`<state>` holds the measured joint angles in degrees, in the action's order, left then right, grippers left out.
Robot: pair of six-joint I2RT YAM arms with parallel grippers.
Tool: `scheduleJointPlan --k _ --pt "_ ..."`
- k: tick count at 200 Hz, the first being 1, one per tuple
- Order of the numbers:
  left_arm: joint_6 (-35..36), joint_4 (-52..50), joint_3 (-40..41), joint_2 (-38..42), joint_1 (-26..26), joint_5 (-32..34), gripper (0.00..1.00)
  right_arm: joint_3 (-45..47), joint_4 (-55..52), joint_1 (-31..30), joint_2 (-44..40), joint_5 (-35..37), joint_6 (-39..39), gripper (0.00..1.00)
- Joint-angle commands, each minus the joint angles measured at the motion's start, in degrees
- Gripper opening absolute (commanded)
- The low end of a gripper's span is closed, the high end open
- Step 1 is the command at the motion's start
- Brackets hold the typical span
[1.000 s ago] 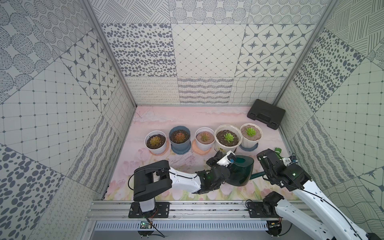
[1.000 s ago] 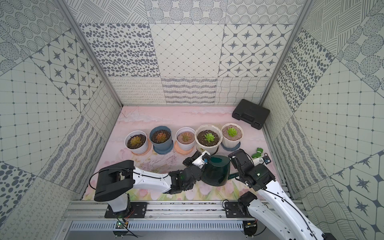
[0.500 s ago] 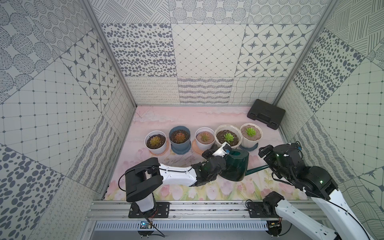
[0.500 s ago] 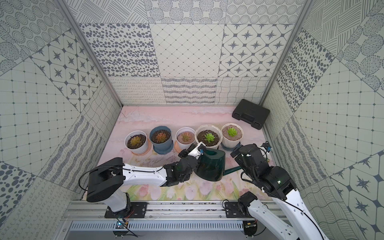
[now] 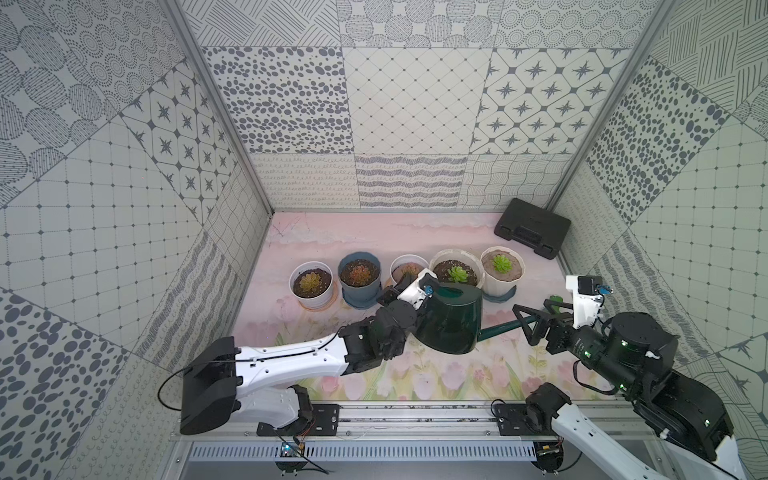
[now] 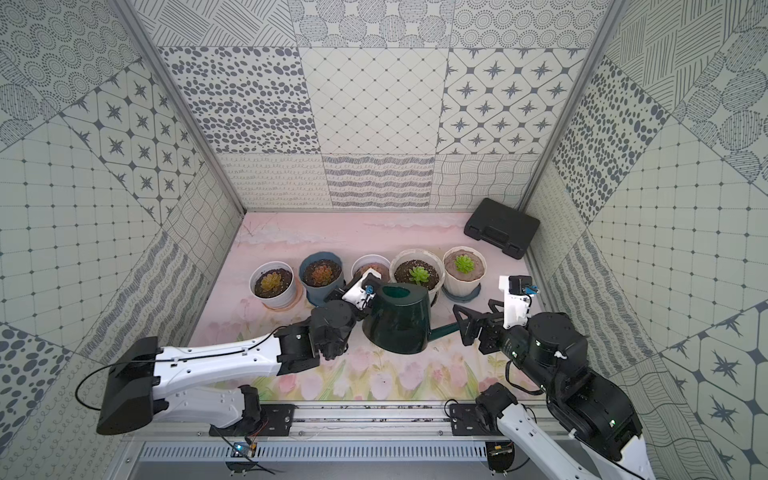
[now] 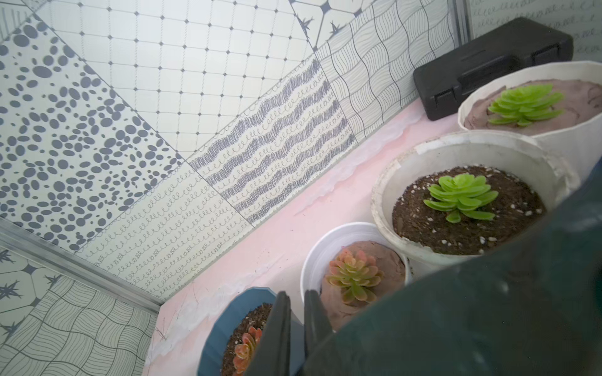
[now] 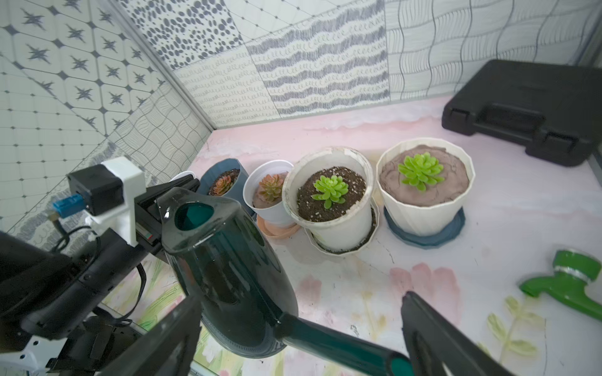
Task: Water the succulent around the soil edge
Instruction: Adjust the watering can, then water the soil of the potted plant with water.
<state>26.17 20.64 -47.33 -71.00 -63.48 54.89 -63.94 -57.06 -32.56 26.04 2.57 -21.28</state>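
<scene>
The stiff, slick watering can [image 8: 228, 260] hangs from the clamped left gripper [image 7: 298, 298]; the wide-open right gripper [image 8: 301, 298] could steady its spout [image 8: 342, 345].

The left tool [image 7: 297, 299] shows as two dark fingers [image 7: 280, 328] standing nearly together with a thin gap between them. Beside them the dark green watering can [image 7: 488, 309] fills the near corner and hides part of the pots behind it. A row of pots stands on the pink surface [image 7: 260, 247]: a blue pot [image 7: 221, 322] with a reddish rosette, a white pot [image 7: 312, 257] with a pinkish-green rosette in tan soil, and a larger cream pot [image 7: 387, 192] with a green rosette in dark speckled soil. Last comes the white fluted pot [image 7: 563, 143] holding the succulent [image 7: 524, 104], ringed by the soil edge [image 7: 479, 125]. A black case [image 7: 488, 62] lies behind it against the patterned wall.
</scene>
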Motion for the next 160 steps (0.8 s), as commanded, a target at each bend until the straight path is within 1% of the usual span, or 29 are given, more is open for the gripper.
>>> scheduleJointPlan --k 1,21,35,53,63,77,92,106,117,129,145,160 --pt "3.11 -7.52 0.05 10.53 6.77 -6.36 0.0 2.13 9.93 -0.31 -3.02 -9.52 9.45 0.98" --pt "0.74 -10.78 -0.93 15.49 12.45 -9.84 0.0 4.2 15.41 -0.3 -5.77 -16.79 11.12 0.98" --pt "2.22 -13.32 -3.22 15.63 15.31 -10.67 0.0 4.56 17.28 -0.3 -7.05 -19.97 12.38 0.98" --pt "3.39 -16.13 -4.95 16.59 19.77 -14.43 0.0 4.9 17.6 -0.31 -7.91 -22.99 13.53 0.98" --pt "3.15 -18.71 -5.8 18.17 22.9 -18.05 0.0 5.67 17.61 -0.29 -8.63 -23.56 13.68 0.98" --pt "2.85 -20.87 -5.43 21.95 28.65 -24.35 0.0 7.37 17.78 -0.29 -9.82 -23.0 13.77 0.97" --pt "0.63 -24.17 -5.32 25.86 37.09 -33.76 0.0 9.11 17.81 -0.25 -10.91 -21.77 13.98 0.98" --pt "-0.38 -27.17 -5.66 27.73 44.5 -40.45 0.0 10.62 17.98 -0.27 -11.36 -22.1 14.29 0.98" --pt "0.99 -29.32 -5.93 27.9 48.96 -43.4 0.0 11.69 18.58 -0.29 -11.45 -22.92 14.2 0.98" --pt "3.53 -30.31 -5.53 28.08 51.9 -45.27 0.0 12.57 19.37 -0.31 -11.47 -23.85 13.98 0.98" --pt "6.25 -28.51 -3.23 29.06 56.58 -49.77 0.0 13.63 20.04 -0.38 -11.74 -24.05 13.92 0.97" --pt "6.24 -26.2 -1.45 29.43 61.38 -53.82 0.0 14.57 20.32 -0.88 -12.67 -23.26 13.97 0.98"
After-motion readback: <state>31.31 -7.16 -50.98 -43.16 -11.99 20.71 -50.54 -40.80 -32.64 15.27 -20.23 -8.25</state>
